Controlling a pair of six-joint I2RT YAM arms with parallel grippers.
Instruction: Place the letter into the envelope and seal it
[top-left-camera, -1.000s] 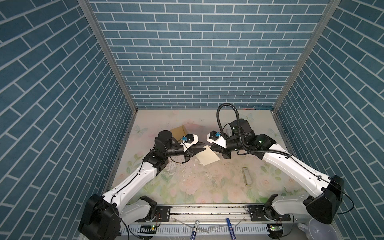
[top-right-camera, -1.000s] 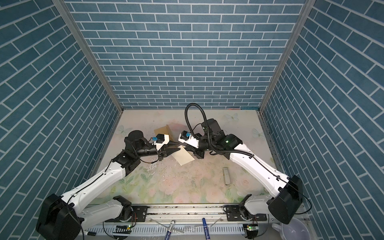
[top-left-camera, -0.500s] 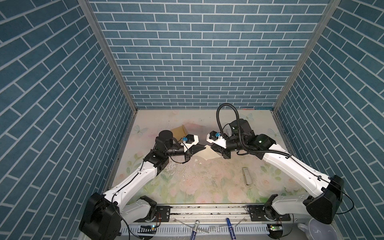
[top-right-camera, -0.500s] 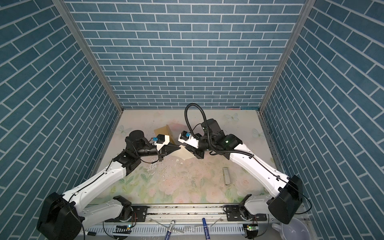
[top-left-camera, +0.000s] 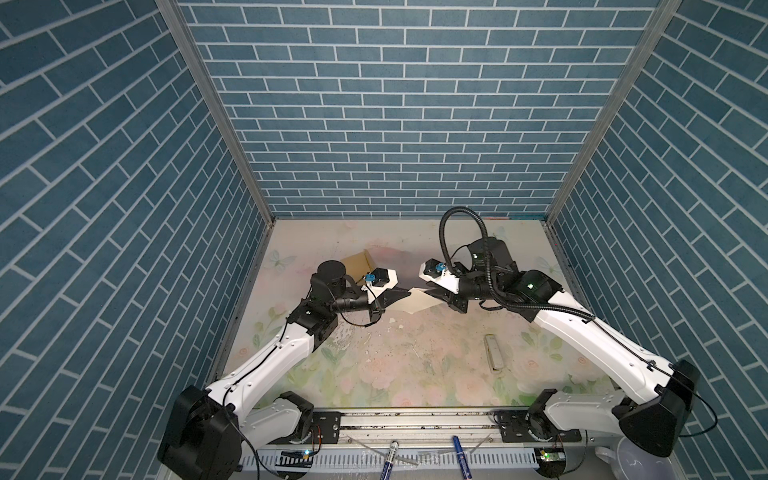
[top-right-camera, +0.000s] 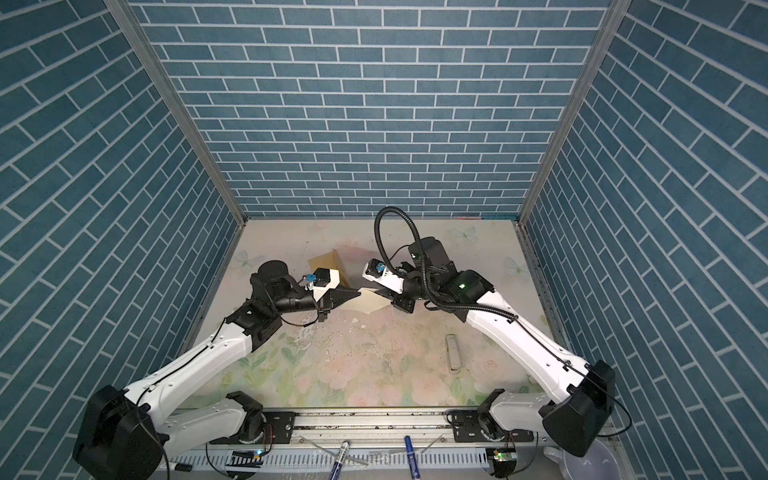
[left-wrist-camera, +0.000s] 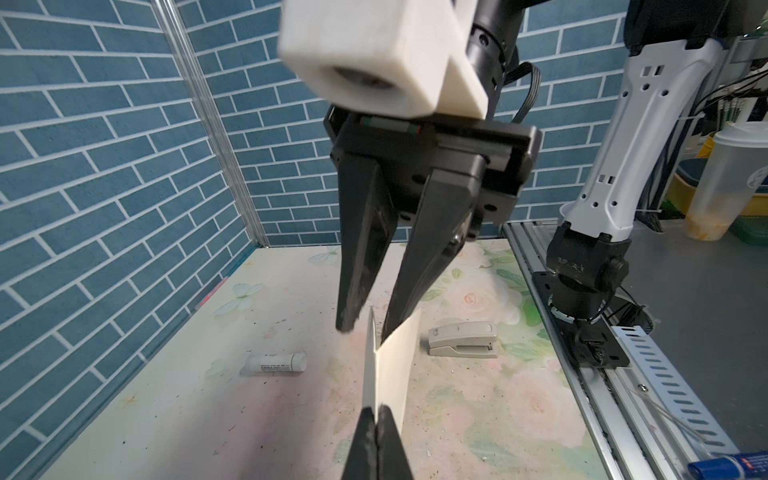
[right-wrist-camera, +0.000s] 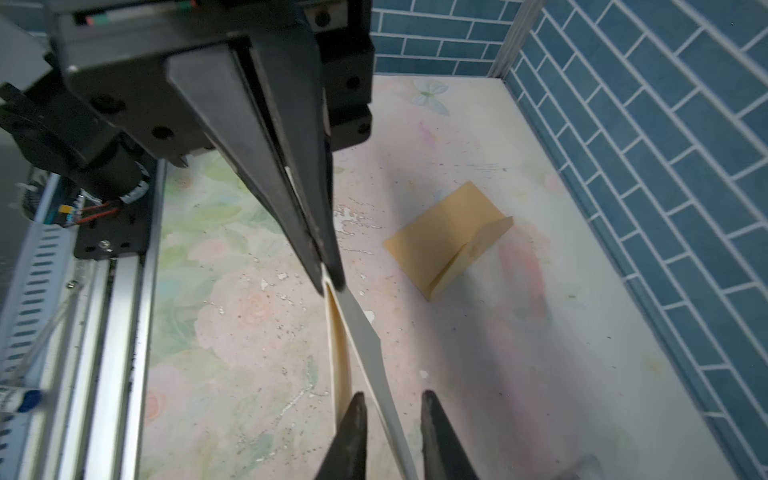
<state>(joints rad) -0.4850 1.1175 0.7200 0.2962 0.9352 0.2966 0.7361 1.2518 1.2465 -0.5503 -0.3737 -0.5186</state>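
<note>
The letter (top-left-camera: 417, 300) (top-right-camera: 368, 301) is a pale cream folded sheet held on edge above the table between both grippers. My left gripper (left-wrist-camera: 376, 413) (top-left-camera: 408, 292) is shut on one end of it (left-wrist-camera: 392, 365). My right gripper (right-wrist-camera: 392, 398) (top-right-camera: 376, 291) is open at the other end, and the sheet (right-wrist-camera: 370, 336) runs between its parted fingers (right-wrist-camera: 358, 401). In the left wrist view the right gripper (left-wrist-camera: 365, 328) straddles the sheet's far edge. The mustard-yellow envelope (top-left-camera: 357, 266) (right-wrist-camera: 444, 237) lies on the table behind the left gripper, with its flap standing up.
A grey stapler (top-left-camera: 494, 352) (left-wrist-camera: 463, 340) lies to the front right on the floral table. A white glue stick (left-wrist-camera: 274, 363) lies beneath the right arm. Two markers (top-left-camera: 388, 457) rest on the front rail. Blue brick walls close in three sides.
The left gripper has shut on the letter's end. The right gripper's jaws have parted and let go of the sheet. The letter now hangs higher and more level between them.
</note>
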